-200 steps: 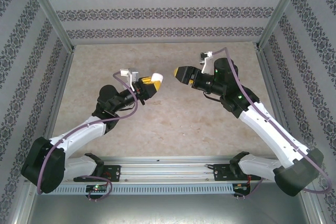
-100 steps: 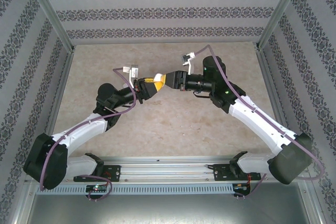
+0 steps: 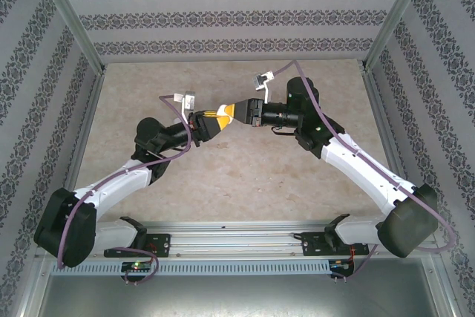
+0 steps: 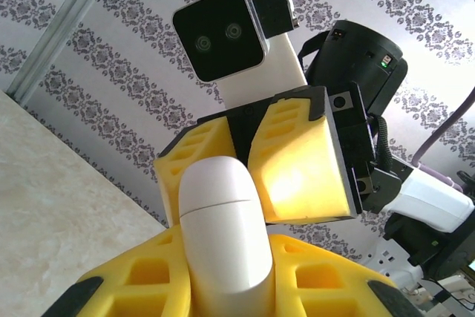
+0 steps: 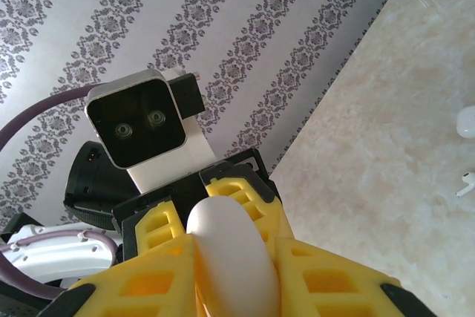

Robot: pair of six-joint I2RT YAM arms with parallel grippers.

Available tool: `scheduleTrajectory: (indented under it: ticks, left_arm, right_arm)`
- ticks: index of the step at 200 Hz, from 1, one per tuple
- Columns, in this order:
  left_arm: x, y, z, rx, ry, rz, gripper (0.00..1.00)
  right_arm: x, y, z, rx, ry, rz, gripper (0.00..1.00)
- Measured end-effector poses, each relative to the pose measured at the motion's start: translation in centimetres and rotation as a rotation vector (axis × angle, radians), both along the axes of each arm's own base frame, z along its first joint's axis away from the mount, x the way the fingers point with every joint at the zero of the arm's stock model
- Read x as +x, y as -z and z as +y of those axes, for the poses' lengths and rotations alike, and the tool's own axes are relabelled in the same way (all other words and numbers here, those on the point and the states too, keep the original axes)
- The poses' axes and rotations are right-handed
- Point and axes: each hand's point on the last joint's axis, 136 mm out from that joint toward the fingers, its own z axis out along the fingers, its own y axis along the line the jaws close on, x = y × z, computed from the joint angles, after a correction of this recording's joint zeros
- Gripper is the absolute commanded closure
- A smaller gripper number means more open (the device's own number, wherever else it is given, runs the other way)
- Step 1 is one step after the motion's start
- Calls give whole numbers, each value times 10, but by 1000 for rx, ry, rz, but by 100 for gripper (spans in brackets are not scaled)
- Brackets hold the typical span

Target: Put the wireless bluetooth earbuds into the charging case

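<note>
left gripper (image 3: 217, 117) and right gripper (image 3: 236, 111) meet in mid-air, both clamped on the same white charging case (image 4: 223, 235)

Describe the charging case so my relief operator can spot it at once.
Look above the middle of the beige table, where the two arms meet. Pinched between the yellow fingers of the left gripper and right gripper is the charging case. It is a smooth white pod with a lid seam, held in the air, far bigger than the stemmed earbud lying on the table.
</note>
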Motion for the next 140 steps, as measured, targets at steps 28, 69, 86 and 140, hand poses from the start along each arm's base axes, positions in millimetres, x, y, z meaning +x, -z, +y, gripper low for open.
scheduleTrajectory:
  ticks: [28,69,86,140]
  left_arm:
    - [-2,0,4,3,18,6,63]
    - [7,-11,33,-2,-29,-14,54]
    - [2,-13,37,6,-17,-28,55]
    - [-11,2,32,66,75,24,51]
  right_arm:
    - [-2,1,1,-10,-16,-22,81]
    - [-8,4,-2,-77,-42,-57,82]
    - [-10,2,-3,-100,-52,-78,82]
    - [-13,3,2,-146,-87,-126,83]
